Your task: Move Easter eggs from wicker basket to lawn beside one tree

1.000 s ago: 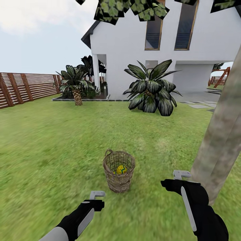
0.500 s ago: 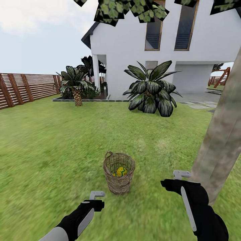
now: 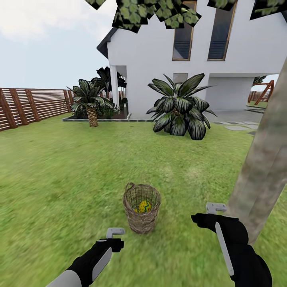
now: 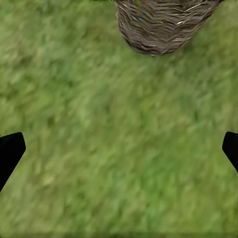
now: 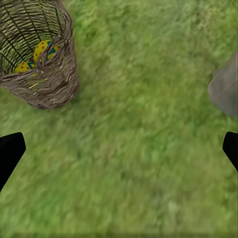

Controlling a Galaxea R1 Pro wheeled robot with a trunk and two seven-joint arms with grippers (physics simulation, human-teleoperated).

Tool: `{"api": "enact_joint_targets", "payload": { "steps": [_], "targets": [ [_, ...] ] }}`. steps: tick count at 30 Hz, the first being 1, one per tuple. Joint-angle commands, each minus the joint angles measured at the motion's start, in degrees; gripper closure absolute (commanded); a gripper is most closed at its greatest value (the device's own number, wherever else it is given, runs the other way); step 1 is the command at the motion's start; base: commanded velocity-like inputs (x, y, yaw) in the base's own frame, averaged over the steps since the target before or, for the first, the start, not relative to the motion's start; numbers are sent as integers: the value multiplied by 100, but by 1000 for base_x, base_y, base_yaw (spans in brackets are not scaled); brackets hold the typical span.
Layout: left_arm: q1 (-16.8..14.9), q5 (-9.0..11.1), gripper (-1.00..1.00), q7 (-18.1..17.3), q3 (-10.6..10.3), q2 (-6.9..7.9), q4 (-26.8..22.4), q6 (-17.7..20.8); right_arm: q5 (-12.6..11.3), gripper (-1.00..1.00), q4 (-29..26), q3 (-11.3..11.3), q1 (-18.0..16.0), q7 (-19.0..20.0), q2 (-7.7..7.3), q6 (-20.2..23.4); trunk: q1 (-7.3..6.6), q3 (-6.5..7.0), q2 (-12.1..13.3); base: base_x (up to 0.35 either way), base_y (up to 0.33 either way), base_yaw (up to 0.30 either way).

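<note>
The Easter eggs (image 3: 144,206) lie inside the wicker basket (image 3: 141,208), which stands upright on the lawn (image 3: 59,171) just in front of me, between my two arms. I can see yellow shell with blue-green zigzag, in the right wrist view also (image 5: 43,53), but I cannot count how many eggs there are. I judge they are light, hard and smooth, so rounded that they may slip out of flat fingers. I would take one across its middle, at the widest part, coming down from above through the basket mouth. The basket looks light too and could tip over if I push its rim.

The tree (image 3: 265,159) has its trunk close at my right side, near the basket, so the carry will be short.

The left gripper (image 3: 115,231) hovers low over the grass, short of the basket and a little to its left. The right gripper (image 3: 215,207) is held a bit higher, between the basket and the trunk. In both wrist views the fingertips stand far apart at the picture's edges, so both are spread wide and hold nothing.
</note>
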Motion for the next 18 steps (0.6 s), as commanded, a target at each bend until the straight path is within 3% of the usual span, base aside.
{"api": "enact_joint_targets", "payload": {
  "steps": [1, 18],
  "targets": [
    [-4, 60, -100, 57, -44, 6, -11, 19, 53, -100, -4, -6, -5, 36, 5, 24, -23, 12, 38, 0, 0, 0],
    [-4, 56, -100, 83, -52, 6, -15, 25, 50, -100, 0, -7, -5, 36, 10, 24, -396, 318, 720, 0, 0, 0]
  ]
}}
